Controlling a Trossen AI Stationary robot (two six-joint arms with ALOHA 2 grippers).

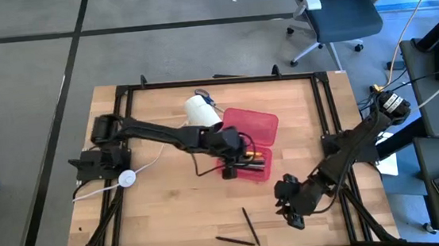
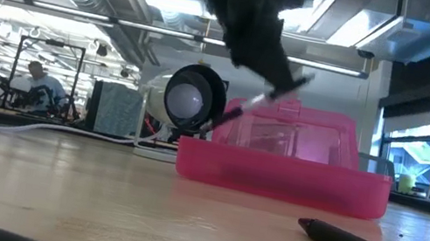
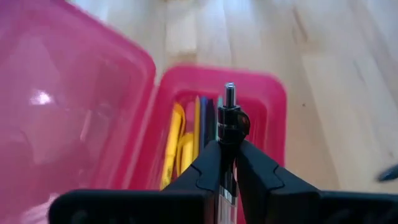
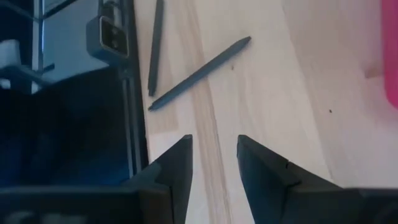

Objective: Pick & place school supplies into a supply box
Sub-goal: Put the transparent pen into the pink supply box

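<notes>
While the left gripper [image 3: 227, 163] hangs over the open supply box [image 1: 261, 122], its fingers are pinched tight on a black pen [image 3: 229, 118], and that pen pokes out ahead of the fingertips, its tip over the box's tray. In there already: yellow, blue and dark supplies [image 3: 186, 134], lying lengthwise along the tray, and the held pen points roughly the same way, so a drop looks lined up, by my reckoning. The lid [image 3: 68, 106] stands open beside the tray.

Over to the right gripper [image 1: 292, 203], hovering near the front of the table [image 1: 162, 192], fingers spread with nothing between them. Two dark pens [image 4: 199, 73] lie ahead of it on the wood, one slanting across, the other [image 4: 155, 46] running beside the table frame; the right arm is clearly the nearer one for both.

Hard to read: how much of the held pen sits inside the grip, hidden by the fingers. In the low view the box wall hides the contents, and the white cylinder [image 2: 188, 96] stands behind it.
</notes>
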